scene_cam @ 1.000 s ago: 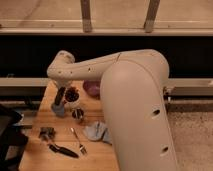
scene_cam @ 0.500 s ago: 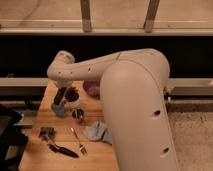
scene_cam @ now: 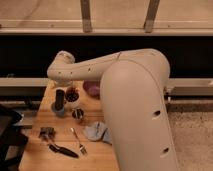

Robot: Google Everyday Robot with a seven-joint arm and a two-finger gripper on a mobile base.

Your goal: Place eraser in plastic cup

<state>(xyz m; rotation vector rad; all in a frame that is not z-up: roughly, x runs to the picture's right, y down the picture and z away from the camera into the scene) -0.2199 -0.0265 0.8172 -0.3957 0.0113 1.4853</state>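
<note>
1. Wooden table (scene_cam: pixel 35 150) seen from above; right side covered by the bulky cream arm (scene_cam: pixel 135 110), near edge cut off by the frame bottom, far-right corner hidden.
2. Arm reaching from lower right across to the far-left part of the table, elbow joint rounded above the far edge.
3. Claw (scene_cam: pixel 60 98) pointing down near the far-left corner, a dark upright shape directly over the plastic cup (scene_cam: pixel 59 109). Cannot tell whether clenched or released; fingers merge with the dark thing below.
4. Eraser (scene_cam: pixel 60 99) apparently the dark oblong standing upright in or just above the cup mouth; boundary between it and the claw not separable. Contact with the cup's inside not readable.
5. Plastic cup pale blue-grey, only lower body and rim edge showing, near the left edge toward the far side.
6. White cup (scene_cam: pixel 73 98) with dark red contents just right of the plastic cup, partly under the arm's shadow.
7. Purplish bowl (scene_cam: pixel 92 88) at the far edge, half hidden by the arm.
8. Shiny metal cup (scene_cam: pixel 78 114) toward the table middle, small, detail poor.
9. Blue-grey cloth (scene_cam: pixel 97 132) against the arm, right part hidden.
10. Fork (scene_cam: pixel 77 141), black-handled utensil (scene_cam: pixel 62 150) and a small dark metallic object (scene_cam: pixel 46 132) toward the near-left; last one not identifiable.
</note>
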